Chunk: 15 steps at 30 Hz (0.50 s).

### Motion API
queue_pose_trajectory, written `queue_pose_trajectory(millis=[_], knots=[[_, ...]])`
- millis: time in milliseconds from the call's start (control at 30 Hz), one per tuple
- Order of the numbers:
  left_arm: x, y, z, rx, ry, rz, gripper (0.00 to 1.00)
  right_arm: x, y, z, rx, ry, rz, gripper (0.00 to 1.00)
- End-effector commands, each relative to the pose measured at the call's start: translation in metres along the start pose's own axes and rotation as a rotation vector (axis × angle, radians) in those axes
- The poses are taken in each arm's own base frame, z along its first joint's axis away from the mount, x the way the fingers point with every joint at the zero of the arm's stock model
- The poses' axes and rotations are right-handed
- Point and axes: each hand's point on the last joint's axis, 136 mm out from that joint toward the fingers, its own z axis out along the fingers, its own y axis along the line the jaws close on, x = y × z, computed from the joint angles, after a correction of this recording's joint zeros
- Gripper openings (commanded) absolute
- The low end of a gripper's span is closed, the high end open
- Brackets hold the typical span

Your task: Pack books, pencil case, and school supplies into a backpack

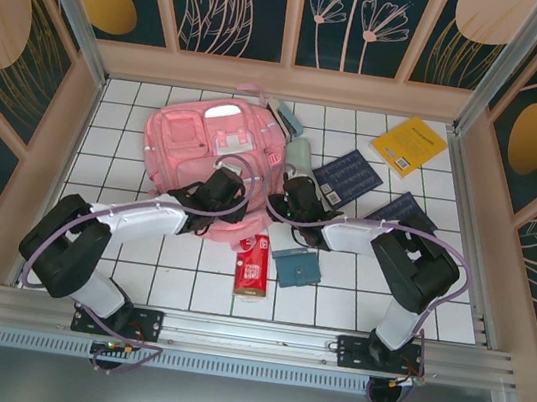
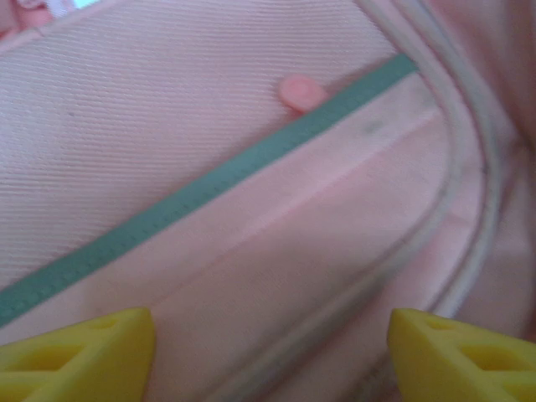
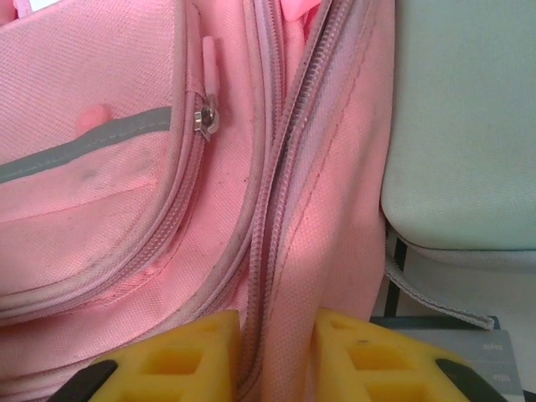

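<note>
**Backpack flat, handle end pointed away**

The backpack [image 1: 207,141] is laid face up, its long axis run near to far and its handle end turned away from the arm bases. The left gripper [image 2: 268,356] is held low over its front pocket, fingers spread wide, nothing between them. The right gripper [image 3: 276,360] is reached in at its right edge, fingers parted narrowly over the zip seam. The pencil case [image 3: 461,126] is seen against that same side.

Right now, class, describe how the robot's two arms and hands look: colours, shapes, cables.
Both the left arm and right arm have black joints, white links and a looping lilac cable. The left hand and right hand carry blocky bright yellow fingers with cut-out holes.
</note>
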Motion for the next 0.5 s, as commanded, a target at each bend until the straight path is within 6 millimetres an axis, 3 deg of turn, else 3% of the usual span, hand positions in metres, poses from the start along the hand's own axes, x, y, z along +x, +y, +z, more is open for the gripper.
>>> queue_pose_trajectory(millis=[0,100,167,367,467], knots=[[-0.007,0.012,0.007,-0.108,0.001,0.104,0.77,0.014,-0.002,-0.003,-0.014,0.048,-0.018,0.27],[-0.003,0.003,0.017,-0.091,0.023,0.167,0.84,0.012,-0.001,-0.004,-0.022,0.043,-0.022,0.27],[0.0,-0.006,0.021,-0.068,0.027,0.218,0.97,0.011,0.0,-0.004,-0.025,0.038,-0.023,0.27],[0.002,-0.025,0.029,0.004,0.033,0.275,0.99,0.008,0.001,-0.005,-0.027,0.031,-0.025,0.27],[-0.006,0.001,0.037,-0.171,0.008,0.259,0.99,0.01,0.004,-0.006,-0.051,0.039,-0.026,0.27]])
